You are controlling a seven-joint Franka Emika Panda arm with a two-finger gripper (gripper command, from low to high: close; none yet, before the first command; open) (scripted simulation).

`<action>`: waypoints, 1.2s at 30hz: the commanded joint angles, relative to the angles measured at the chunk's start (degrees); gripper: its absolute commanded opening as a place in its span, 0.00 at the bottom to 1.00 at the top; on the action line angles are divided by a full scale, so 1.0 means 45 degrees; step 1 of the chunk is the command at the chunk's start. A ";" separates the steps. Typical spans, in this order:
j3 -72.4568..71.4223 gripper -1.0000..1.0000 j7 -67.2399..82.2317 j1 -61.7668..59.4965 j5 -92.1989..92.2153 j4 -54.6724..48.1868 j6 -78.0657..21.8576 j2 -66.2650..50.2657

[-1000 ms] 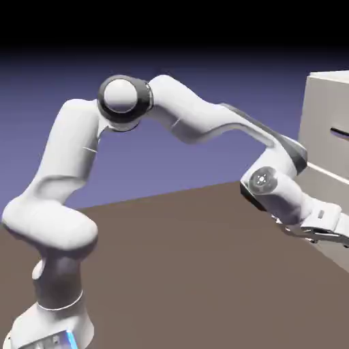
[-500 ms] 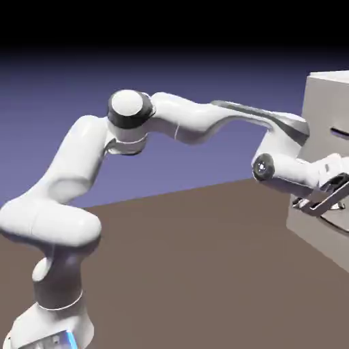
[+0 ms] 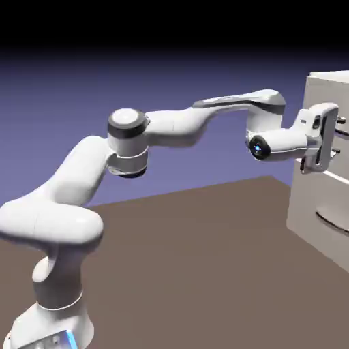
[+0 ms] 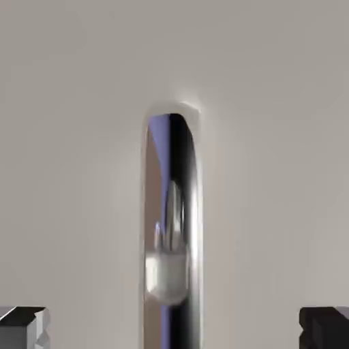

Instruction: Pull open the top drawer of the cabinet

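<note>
The cabinet [image 3: 303,218] stands at the exterior view's right edge, pale grey-beige. My gripper [image 3: 337,136] is level with the top drawer [image 3: 322,95] and points straight at its front. The hand view is filled by the top drawer front [image 4: 272,136]. Its silver bar handle [image 4: 172,225] runs down the middle of that view. The gripper [image 4: 174,332] is open, its grey fingertips [image 4: 24,326] far apart, one on each side of the bar. Nothing is gripped, and I cannot tell whether the tips reach the handle.
The lower drawer's silver handle [image 3: 332,223] shows below my hand. A brown table top [image 3: 191,259] stretches from the arm's base to the cabinet's foot.
The hand has risen from the lower drawer's height to the top drawer and turned level to face its front. The jaws have stayed open.
</note>
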State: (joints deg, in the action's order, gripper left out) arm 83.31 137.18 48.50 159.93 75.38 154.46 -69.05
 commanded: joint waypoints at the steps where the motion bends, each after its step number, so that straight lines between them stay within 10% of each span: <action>1: -0.0086 0.50 -0.0151 -0.0295 -0.0060 -0.0462 0.0166 -0.0102; 3: -0.0238 0.50 -0.0421 -0.0820 -0.0168 -0.1286 0.0461 -0.0285; 4: -0.0238 0.00 -0.0421 -0.0820 -0.0168 -0.1287 0.0462 -0.0285; 25: 0.2207 0.00 0.1927 0.5485 0.0481 0.7912 -0.2658 0.1370; 36: 0.2096 0.00 0.5328 0.6721 0.0728 0.8912 -0.2193 0.4465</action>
State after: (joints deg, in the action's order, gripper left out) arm 92.72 161.09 78.79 163.33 115.43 144.61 -48.98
